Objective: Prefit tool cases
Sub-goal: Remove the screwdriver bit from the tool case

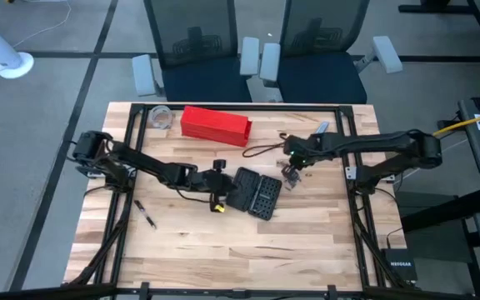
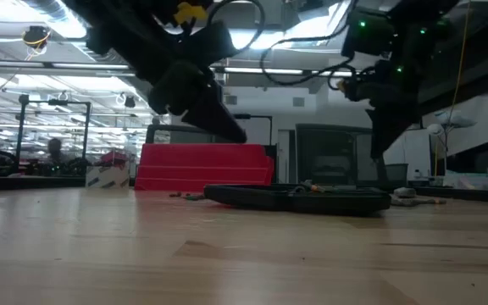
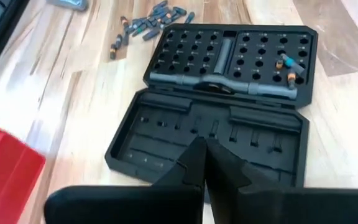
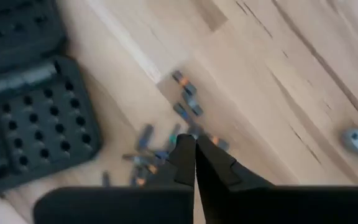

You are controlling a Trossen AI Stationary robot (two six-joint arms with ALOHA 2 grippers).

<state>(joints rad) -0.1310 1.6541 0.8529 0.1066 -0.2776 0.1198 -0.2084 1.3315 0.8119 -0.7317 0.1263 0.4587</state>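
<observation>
- Risk: we judge the right claw, closed and empty above the loose bits, may scatter them if it descends shut.
- Risk: the left claw, also closed and empty, hovers over the tool case; a push there may slide the case across the desk.
- Location: the case lies open flat at mid-desk.
- Count: we see one case of two halves, one red box, and one pile of bits, whose number we cannot tell.
</observation>
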